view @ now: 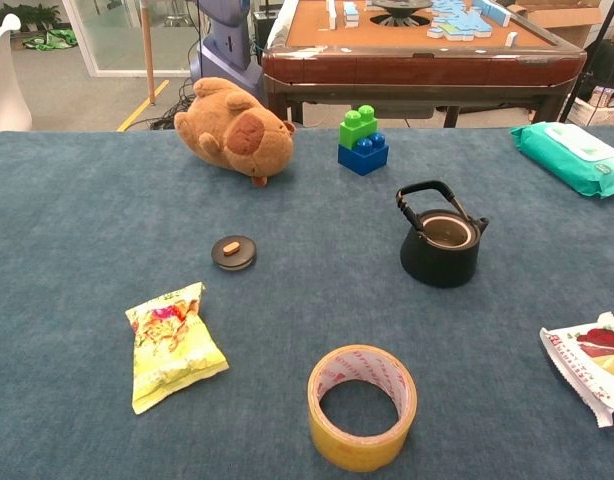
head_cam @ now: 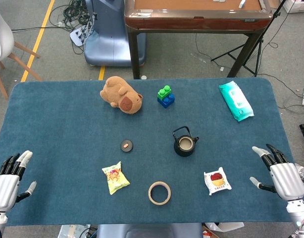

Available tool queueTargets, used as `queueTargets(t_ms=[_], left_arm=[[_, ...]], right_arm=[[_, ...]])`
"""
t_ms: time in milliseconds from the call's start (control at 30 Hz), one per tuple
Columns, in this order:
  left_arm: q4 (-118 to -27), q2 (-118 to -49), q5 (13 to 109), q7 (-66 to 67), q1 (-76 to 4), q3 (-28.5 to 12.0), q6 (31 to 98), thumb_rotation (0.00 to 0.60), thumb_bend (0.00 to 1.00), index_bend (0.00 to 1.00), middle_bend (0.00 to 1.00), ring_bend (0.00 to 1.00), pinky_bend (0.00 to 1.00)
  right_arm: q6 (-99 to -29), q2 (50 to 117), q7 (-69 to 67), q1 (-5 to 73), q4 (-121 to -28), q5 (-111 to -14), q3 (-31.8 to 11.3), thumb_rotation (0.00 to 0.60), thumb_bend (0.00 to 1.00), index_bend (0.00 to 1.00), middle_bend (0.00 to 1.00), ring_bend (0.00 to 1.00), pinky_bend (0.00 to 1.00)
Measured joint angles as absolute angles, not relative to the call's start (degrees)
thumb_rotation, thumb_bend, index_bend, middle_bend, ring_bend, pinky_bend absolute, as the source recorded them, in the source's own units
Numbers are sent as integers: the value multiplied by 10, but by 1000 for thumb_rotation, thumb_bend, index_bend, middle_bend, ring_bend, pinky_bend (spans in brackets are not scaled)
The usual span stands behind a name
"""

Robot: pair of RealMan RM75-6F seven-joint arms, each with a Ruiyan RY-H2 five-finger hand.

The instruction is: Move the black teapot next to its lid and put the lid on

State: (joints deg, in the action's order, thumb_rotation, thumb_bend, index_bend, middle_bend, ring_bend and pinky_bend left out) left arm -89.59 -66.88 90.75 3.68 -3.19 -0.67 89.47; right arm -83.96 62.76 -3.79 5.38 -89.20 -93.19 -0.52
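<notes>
The black teapot (head_cam: 184, 143) (view: 439, 243) stands upright and uncovered right of the table's middle, its handle raised. Its small round lid (head_cam: 126, 145) (view: 233, 251), with a brown knob, lies flat on the blue cloth to the teapot's left, well apart from it. My left hand (head_cam: 8, 177) hovers at the table's front left corner, fingers spread, holding nothing. My right hand (head_cam: 279, 175) is at the front right edge, fingers also spread and empty. Neither hand shows in the chest view.
A plush capybara (head_cam: 121, 94), green-and-blue blocks (head_cam: 165, 96) and a teal wipes pack (head_cam: 235, 100) lie at the back. A yellow snack bag (head_cam: 115, 177), tape roll (head_cam: 159, 193) and red-and-white snack packet (head_cam: 217, 180) lie near the front edge.
</notes>
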Motion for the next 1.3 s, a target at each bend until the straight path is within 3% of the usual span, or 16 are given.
queueTargets(t_ms=[233, 367, 600, 833, 1200, 1300], left_arm=[[-894, -668, 905, 32, -26, -6, 902, 600, 278, 42, 91, 63, 61], [-893, -668, 904, 30, -21, -4, 907, 600, 278, 42, 91, 63, 61], [-893, -664, 904, 25, -11, -3, 919, 600, 278, 42, 91, 63, 61], [-892, -664, 902, 23, -8, -2, 920, 600, 278, 42, 91, 63, 61], [-891, -662, 901, 21, -5, -4, 921, 600, 278, 42, 91, 63, 61], [-890, -662, 901, 23, -3, -4, 924, 600, 278, 42, 91, 63, 61]], right_arm=[[-800, 622, 22, 89, -928, -927, -22, 600, 181, 166, 237, 86, 180], [-762, 624, 79, 123, -954, -915, -42, 600, 226, 311, 265, 86, 189], [-683, 643, 154, 196, -986, -863, -87, 600, 229, 349, 265, 86, 189], [-608, 676, 195, 274, -985, -795, -126, 600, 268, 466, 271, 86, 189], [-540, 737, 237, 359, -921, -708, -156, 600, 266, 472, 272, 86, 190], [-519, 753, 262, 385, -899, -674, -160, 600, 265, 432, 263, 86, 190]])
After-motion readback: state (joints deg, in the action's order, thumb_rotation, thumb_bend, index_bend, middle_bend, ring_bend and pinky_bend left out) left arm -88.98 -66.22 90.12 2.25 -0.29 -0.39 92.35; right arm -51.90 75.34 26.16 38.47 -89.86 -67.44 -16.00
